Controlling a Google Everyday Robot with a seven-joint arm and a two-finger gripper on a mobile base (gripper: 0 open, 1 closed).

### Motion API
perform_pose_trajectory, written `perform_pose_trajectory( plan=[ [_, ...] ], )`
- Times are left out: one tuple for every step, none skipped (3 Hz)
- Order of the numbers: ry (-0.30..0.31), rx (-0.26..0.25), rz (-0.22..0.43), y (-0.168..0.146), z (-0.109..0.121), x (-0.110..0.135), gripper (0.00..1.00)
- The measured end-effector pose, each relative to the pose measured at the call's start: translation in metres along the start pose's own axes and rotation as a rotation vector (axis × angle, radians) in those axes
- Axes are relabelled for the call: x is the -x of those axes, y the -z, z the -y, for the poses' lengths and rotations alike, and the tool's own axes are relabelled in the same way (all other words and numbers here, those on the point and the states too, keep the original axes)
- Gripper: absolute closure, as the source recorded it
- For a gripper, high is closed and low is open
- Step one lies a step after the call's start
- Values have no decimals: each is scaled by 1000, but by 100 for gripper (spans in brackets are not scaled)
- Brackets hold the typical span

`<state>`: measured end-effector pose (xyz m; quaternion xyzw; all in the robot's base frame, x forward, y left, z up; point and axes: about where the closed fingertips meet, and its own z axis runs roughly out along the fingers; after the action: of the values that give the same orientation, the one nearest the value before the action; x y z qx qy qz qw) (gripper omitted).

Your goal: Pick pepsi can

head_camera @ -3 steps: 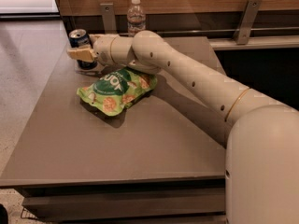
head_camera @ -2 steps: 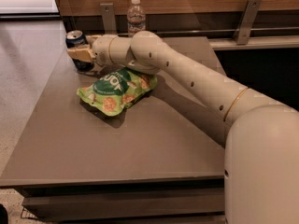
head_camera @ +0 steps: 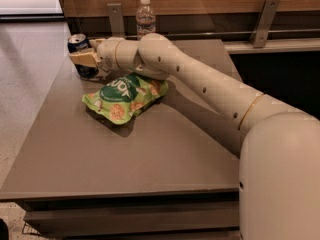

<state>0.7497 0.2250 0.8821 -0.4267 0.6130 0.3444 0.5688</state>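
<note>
The pepsi can (head_camera: 80, 45) is dark blue with a silver top and stands at the far left edge of the grey-brown table (head_camera: 150, 149). My gripper (head_camera: 84, 60) reaches in from the right and is around the can's middle. One tan finger (head_camera: 82, 59) lies across the can's front; the other finger is hidden behind the can. The gripper looks shut on the can. The can's base is at table level.
A green snack bag (head_camera: 125, 96) lies just right of and in front of the can, under my forearm. A clear water bottle (head_camera: 145, 17) stands at the table's back edge. A wooden wall with metal brackets (head_camera: 263, 21) runs behind. The floor drops off left of the table.
My gripper has moved slightly left, and the can has shifted a little left with it. The snack bag and bottle have not moved.
</note>
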Motion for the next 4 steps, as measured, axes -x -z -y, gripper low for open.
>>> perform_pose_trajectory(
  plan=[
    [8, 19, 7, -2, -8, 7, 100],
    [8, 20, 7, -1, -8, 8, 100],
    [53, 12, 27, 23, -17, 47, 100],
    [117, -13, 41, 52, -26, 94, 100]
  ],
)
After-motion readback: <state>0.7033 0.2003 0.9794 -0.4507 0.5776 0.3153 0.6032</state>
